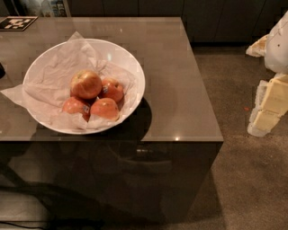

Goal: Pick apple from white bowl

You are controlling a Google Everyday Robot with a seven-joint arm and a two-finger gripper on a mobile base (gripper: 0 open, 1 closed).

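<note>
**Camera view, looking down on the bench (180, 81).** The white bowl (128, 60) sits on the left half of the glossy brown bench top, near its front edge. I see it lined with crumpled white paper (49, 76), whose corners spill over the rim at the left and at the back.

Four apples lie bunched together on the paper, a little right of the bowl's middle. The apple (86, 84) is the largest of them: round and red-orange, with a paler yellowish patch on its upper side. It rests highest in the pile, at the back left of the cluster, touching its neighbours. The three smaller apples (112, 90) press against it, one to its right and two in front. Two of these carry a small dark sticker.

My pincer (270, 105) is at the far right edge of the view, off the bench and over the grey-brown carpet (243, 179), well apart from the bowl and the apple. It shows as pale yellow and white blocks below a white part of the arm (279, 45). Whether the pincer is wide or narrow I cannot tell.

A black-and-white patterned card (17, 22) lies flat at the bench's back left corner. Dark cabinets (216, 13) run along the back, behind the bench. The bowl throws a dark shadow on the bench top to its right and front.
</note>
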